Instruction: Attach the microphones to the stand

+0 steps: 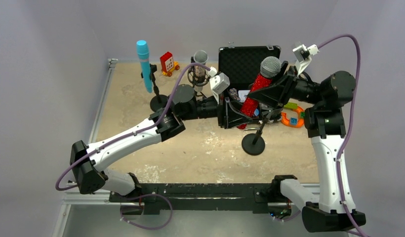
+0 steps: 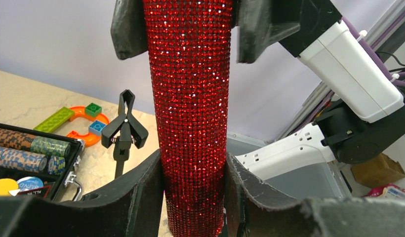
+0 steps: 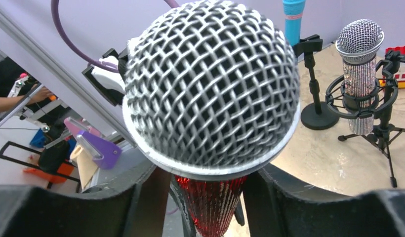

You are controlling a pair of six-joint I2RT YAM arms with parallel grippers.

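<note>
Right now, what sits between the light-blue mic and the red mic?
The silver-glitter mic stands between the light-blue mic and the red mic, set farther back; the top view shows it.

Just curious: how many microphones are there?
3. The blue microphone is on the far-left stand, the silver microphone in the tripod cradle at the back, the red microphone held by the left gripper, with the right gripper closing around it. None seems hidden.

Red-glitter microphone (image 2: pixel 193 98): head cut off by top edge in left wrist view; lower end peeking out past left gripper (image 1: pixel 242 114) from above. Light-blue microphone (image 3: pixel 293 19): upper part cropped (right wrist view). Black case (image 1: pixel 240 61): contents largely hidden.
</note>
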